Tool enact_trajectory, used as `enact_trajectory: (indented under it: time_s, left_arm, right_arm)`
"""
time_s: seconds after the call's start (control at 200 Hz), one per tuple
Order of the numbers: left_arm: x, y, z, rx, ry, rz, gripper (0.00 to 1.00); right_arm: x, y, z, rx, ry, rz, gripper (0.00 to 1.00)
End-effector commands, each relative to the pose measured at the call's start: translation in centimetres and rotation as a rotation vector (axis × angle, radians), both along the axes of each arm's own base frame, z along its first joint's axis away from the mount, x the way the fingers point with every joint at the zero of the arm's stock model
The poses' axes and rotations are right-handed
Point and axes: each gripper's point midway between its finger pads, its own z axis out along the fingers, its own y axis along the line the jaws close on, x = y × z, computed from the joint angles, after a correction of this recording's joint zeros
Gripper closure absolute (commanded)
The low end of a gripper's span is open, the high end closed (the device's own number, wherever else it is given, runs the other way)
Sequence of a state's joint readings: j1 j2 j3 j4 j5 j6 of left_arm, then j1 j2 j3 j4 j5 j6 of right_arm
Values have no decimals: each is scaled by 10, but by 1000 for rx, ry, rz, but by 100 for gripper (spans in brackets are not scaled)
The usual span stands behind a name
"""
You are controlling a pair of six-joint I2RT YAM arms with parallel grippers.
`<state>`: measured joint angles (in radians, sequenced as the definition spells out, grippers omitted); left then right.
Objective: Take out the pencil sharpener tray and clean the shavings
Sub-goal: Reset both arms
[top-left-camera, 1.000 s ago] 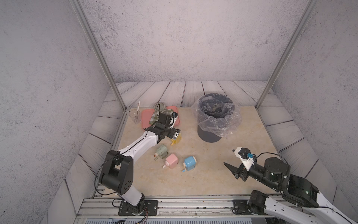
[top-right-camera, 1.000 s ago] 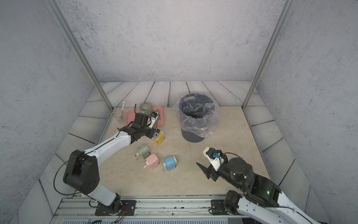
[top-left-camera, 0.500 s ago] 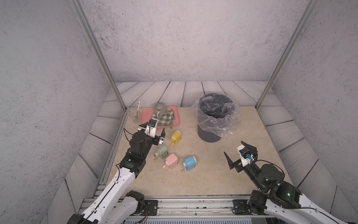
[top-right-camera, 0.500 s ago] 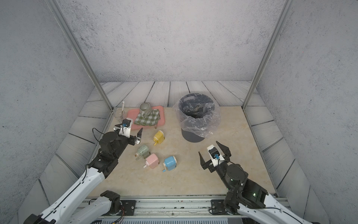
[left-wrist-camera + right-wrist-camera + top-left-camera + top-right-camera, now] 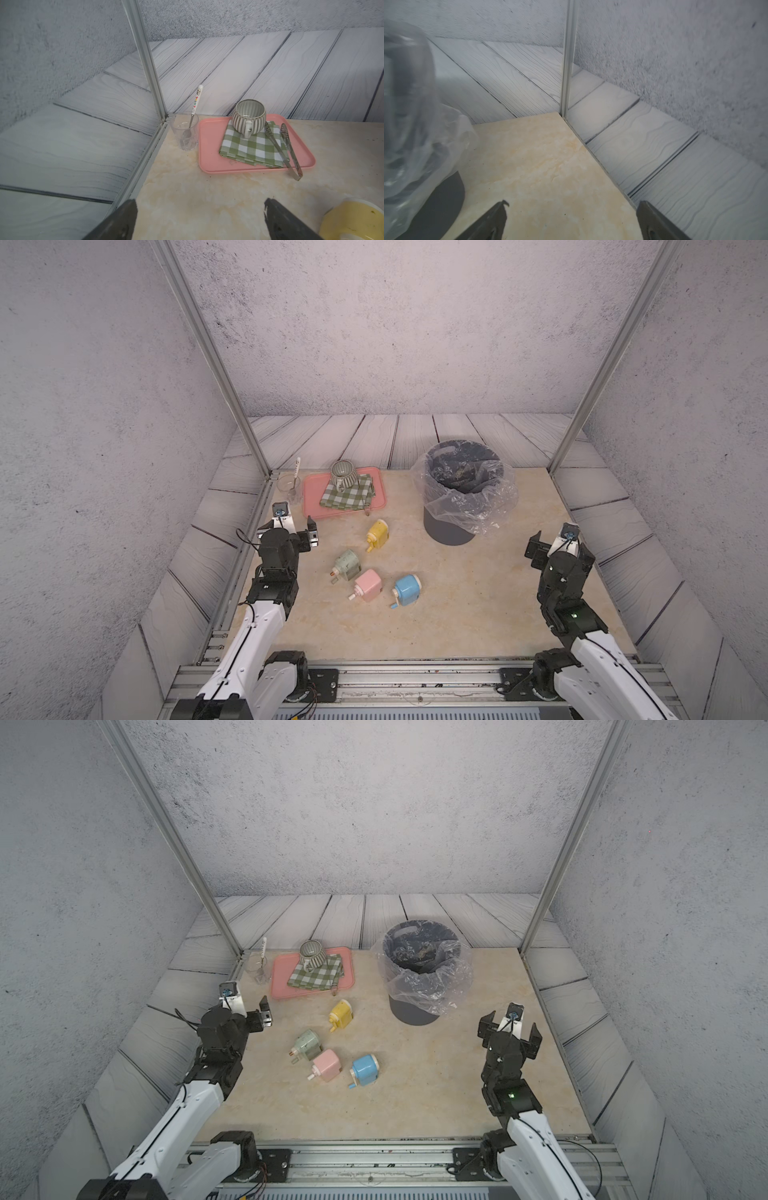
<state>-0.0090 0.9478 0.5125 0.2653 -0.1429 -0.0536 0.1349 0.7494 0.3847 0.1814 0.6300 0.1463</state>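
Both jaws wide, empty — left gripper (image 5: 289,528) and right gripper (image 5: 560,545) sit at opposite edges of the table (image 5: 478,614), sharpeners (image 5: 348,564) bunched mid-table nearer left, so we could nudge the blue sharpener (image 5: 407,588) grabbing the pink sharpener (image 5: 368,584), or spill shavings short of the bin (image 5: 449,526).

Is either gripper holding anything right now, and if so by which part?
Nothing is held. The left gripper and the right gripper are both open and empty.
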Motion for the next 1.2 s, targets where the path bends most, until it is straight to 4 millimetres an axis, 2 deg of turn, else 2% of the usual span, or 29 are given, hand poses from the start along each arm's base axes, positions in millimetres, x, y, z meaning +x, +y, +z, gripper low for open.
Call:
enact_trajectory:
  time_s: [0.0, 0.1, 0.19, 0.275, 0.365, 0.44, 0.545, 0.645, 0.726, 0.956, 1.136, 1.196]
  left_arm:
    - [8, 8, 0, -57, -28, 19, 1]
    - [12, 12, -8, -29, -6, 22, 1]
    - [14, 13, -12, 3, -8, 15, 1]
    - [14, 17, -17, 4, -5, 27, 1]
    - [14, 21, -24, -4, -8, 33, 1]
    - [12, 25, -31, -23, -14, 48, 1]
    - [10, 30, -36, -31, -18, 59, 1]
    - [11, 32, -40, -36, -6, 63, 1]
    - [12, 32, -47, -41, 13, 57, 1]
    - [12, 31, -57, -57, 6, 55, 1]
    - [12, 30, -63, -69, 23, 49, 1]
    - [12, 30, -62, -80, 15, 50, 1]
  right_arm:
    - [32, -4, -13, 220, -66, 9, 1]
    - [73, 21, -34, 155, 62, 192, 1]
    - [97, 27, -60, 132, 141, 229, 1]
    - [113, 32, -54, 68, 136, 285, 1]
    - [119, 29, -45, 13, 83, 280, 1]
    - [116, 27, -41, -15, 58, 277, 1]
    - [101, 31, -40, -29, 49, 303, 1]
    - [83, 22, -49, 3, 84, 245, 1]
    - [75, 19, -47, 1, 51, 226, 1]
    - [76, 29, -48, -19, 56, 295, 1]
    - [65, 23, -47, 2, 18, 253, 1]
    - [64, 27, -47, -3, 14, 277, 1]
